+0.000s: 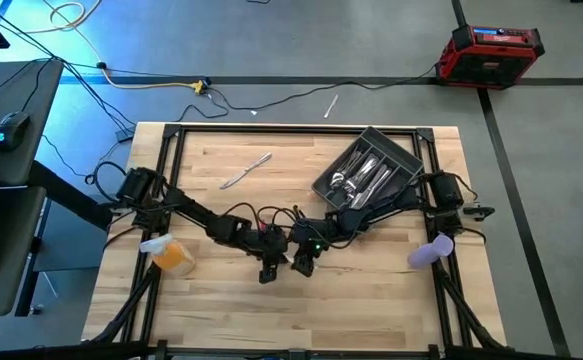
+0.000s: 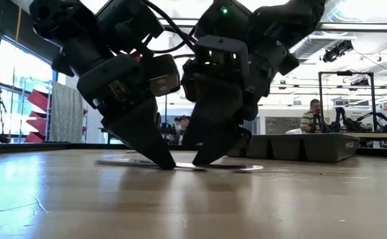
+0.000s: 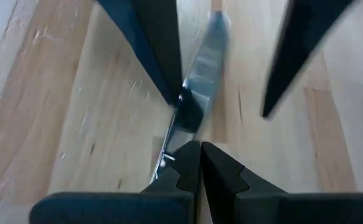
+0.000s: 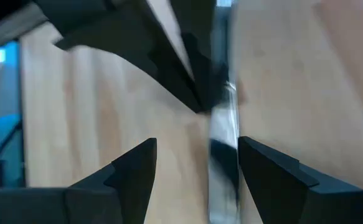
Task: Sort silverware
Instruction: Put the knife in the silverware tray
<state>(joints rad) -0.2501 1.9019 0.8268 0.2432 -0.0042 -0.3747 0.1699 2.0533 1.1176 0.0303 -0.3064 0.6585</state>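
Silverware point(image 1: 363, 180) inside grey tray point(image 1: 403, 152)

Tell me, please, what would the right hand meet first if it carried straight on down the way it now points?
Most likely the slim shiny silver metal knife lying flat on the light wooden table: the open right hand points down with that piece between its fingers. How much gap is left cannot be told.
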